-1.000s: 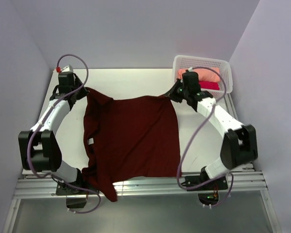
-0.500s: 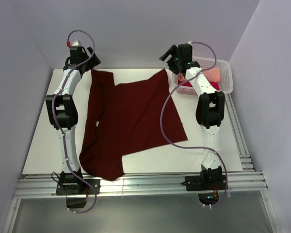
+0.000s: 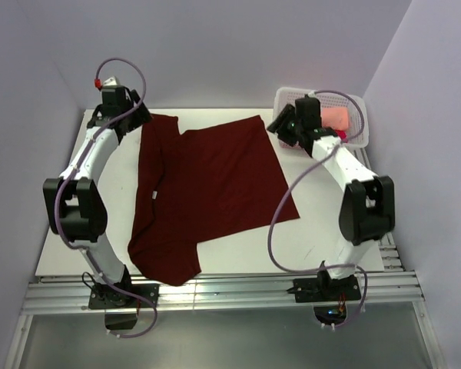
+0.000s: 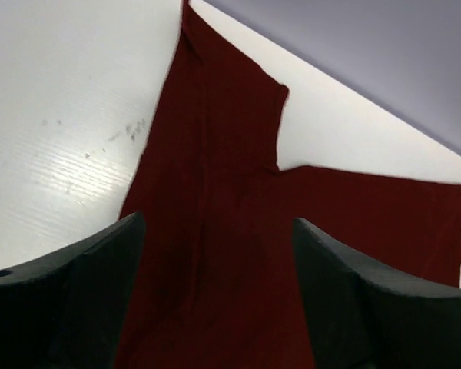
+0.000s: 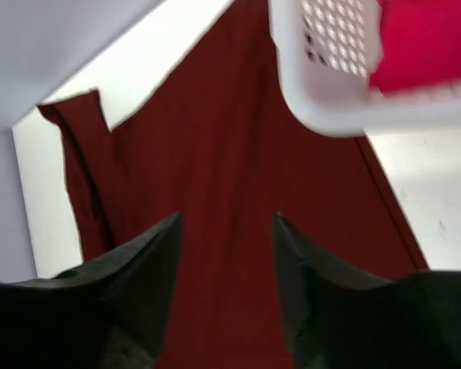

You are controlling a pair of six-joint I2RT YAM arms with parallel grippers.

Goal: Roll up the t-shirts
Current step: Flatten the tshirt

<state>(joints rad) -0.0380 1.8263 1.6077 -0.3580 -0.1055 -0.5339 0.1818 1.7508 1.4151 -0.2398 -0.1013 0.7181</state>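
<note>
Dark maroon cloth t-shirt (image 3: pixel 207 184) spread on white worktop (image 3: pixel 330 231). Left gripper (image 4: pixel 217 223) wide, right gripper (image 5: pixel 227 219) half open, both empty. Next, probably: grasp an edge and start the roll.

T-shirts: three. One maroon t-shirt (image 3: pixel 207 192) on the worktop (image 3: pixel 315 231), one peach shirt (image 3: pixel 336 117), one crimson-pink shirt (image 5: pixel 430 38) (both in the basket (image 3: pixel 361 115)). Baskets: one. Arms: two, left arm (image 3: pixel 92 157) and right arm (image 3: pixel 334 157), two fingers (image 4: pixel 69 307) each.

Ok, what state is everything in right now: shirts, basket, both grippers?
maroon t-shirt: spread on the table, unrolled, not held.
peach t-shirt: in the basket.
crimson-pink t-shirt: in the basket too.
basket: upright, far right corner.
left gripper: open, empty.
right gripper: open, empty.
</note>
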